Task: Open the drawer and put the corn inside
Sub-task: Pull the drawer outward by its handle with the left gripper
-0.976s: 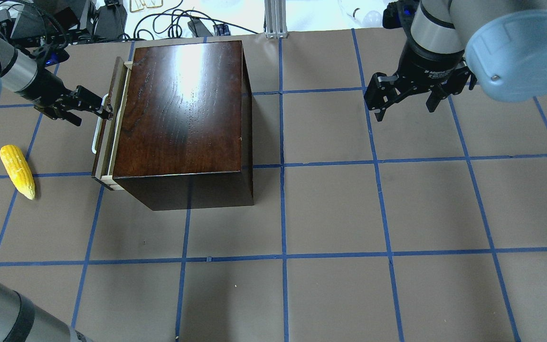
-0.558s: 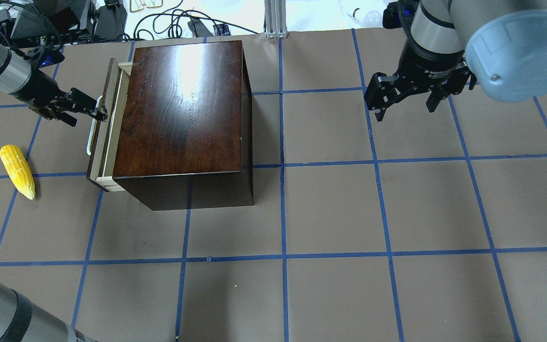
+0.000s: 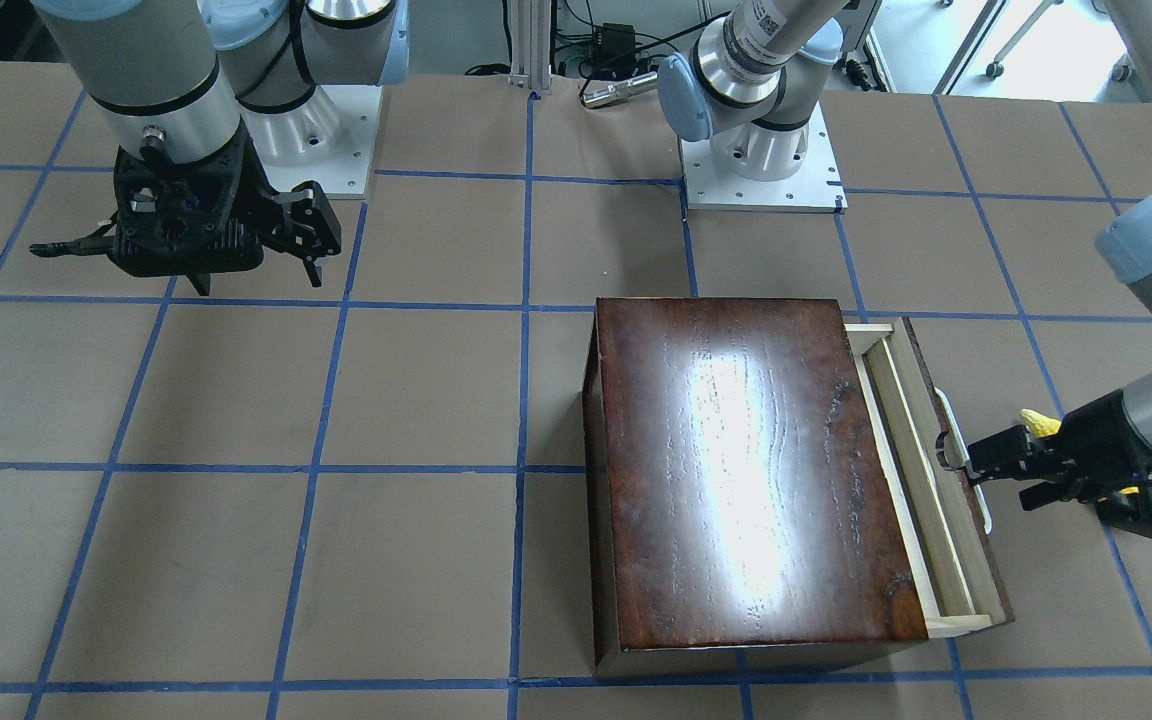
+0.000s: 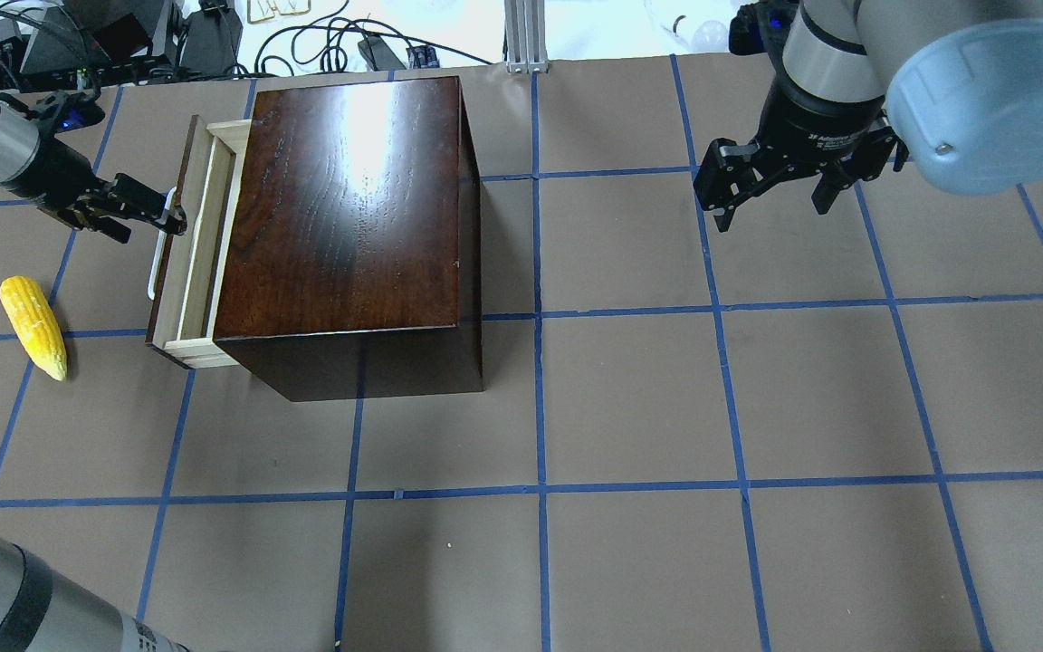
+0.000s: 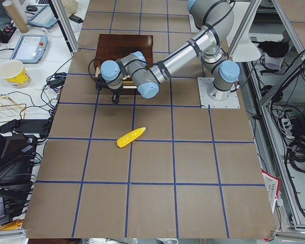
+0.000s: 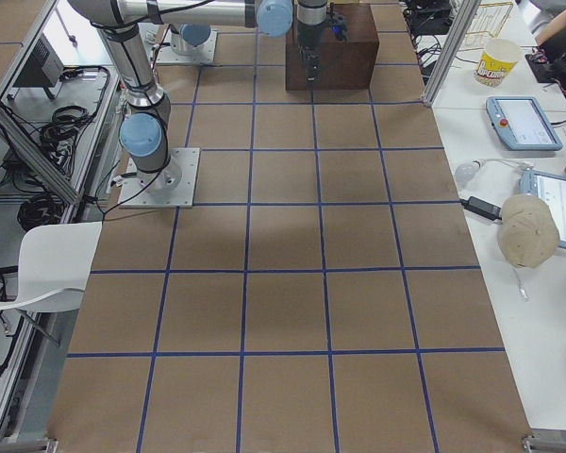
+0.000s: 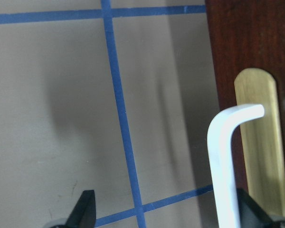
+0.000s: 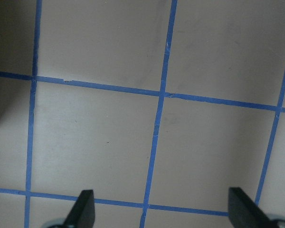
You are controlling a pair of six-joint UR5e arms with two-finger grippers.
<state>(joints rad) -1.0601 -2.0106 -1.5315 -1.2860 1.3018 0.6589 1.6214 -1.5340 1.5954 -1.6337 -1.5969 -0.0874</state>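
Note:
The dark glossy box (image 4: 349,208) stands at the table's back left. Its drawer (image 4: 205,244) is pulled partly out to the left, showing the pale-wood tray and the white handle (image 4: 153,272). My left gripper (image 4: 173,217) is at the handle, its fingers spread. In the left wrist view the handle (image 7: 223,156) lies between the fingers, close to the right finger (image 7: 251,211), against the dark front panel (image 7: 251,47). The yellow corn (image 4: 33,326) lies on the table left of the drawer, apart from it. My right gripper (image 4: 770,204) is open and empty above the table at the back right.
Blue tape lines grid the brown table top. Cables and equipment lie beyond the back edge (image 4: 322,45). In the front-facing view the corn (image 3: 1038,424) peeks out behind the left gripper (image 3: 971,465). The arm bases (image 3: 761,160) stand at the robot's side.
The drawer has slid further out to the left, drawn by the handle as my left gripper moved left. The corn and my right arm have not moved.

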